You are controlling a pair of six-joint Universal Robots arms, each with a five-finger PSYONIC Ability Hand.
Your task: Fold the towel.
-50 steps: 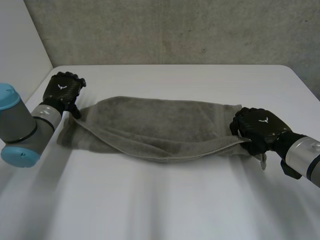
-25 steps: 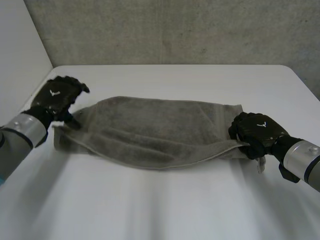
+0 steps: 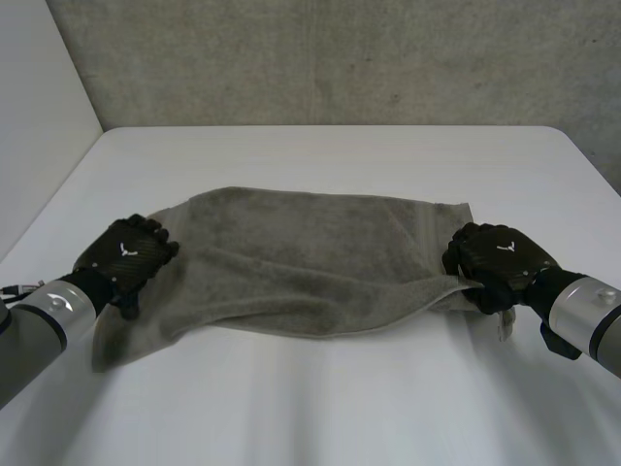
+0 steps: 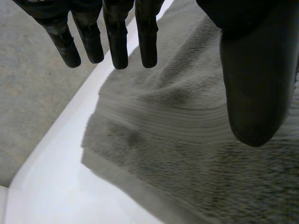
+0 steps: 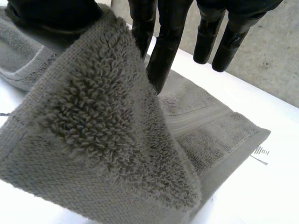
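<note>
Grey towel [image 3: 310,262]: seemingly folded once lengthwise; crosswise fold left.
Left hand [image 3: 126,258]: nine o'clock end, fingers [image 4: 117,42] spread, holding nothing.
Right hand [image 3: 497,256]: three o'clock corner, pinching towel.

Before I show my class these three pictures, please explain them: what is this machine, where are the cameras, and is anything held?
This is a two-armed robot at a white table, each arm ending in a black robot hand. The wide picture looks down from between the arms; the others come from a camera on each wrist. A grey towel lies across the table. The right robot hand pinches the towel's right end between thumb and fingers. The left robot hand is over its left end, fingers straight, gripping nothing.
</note>
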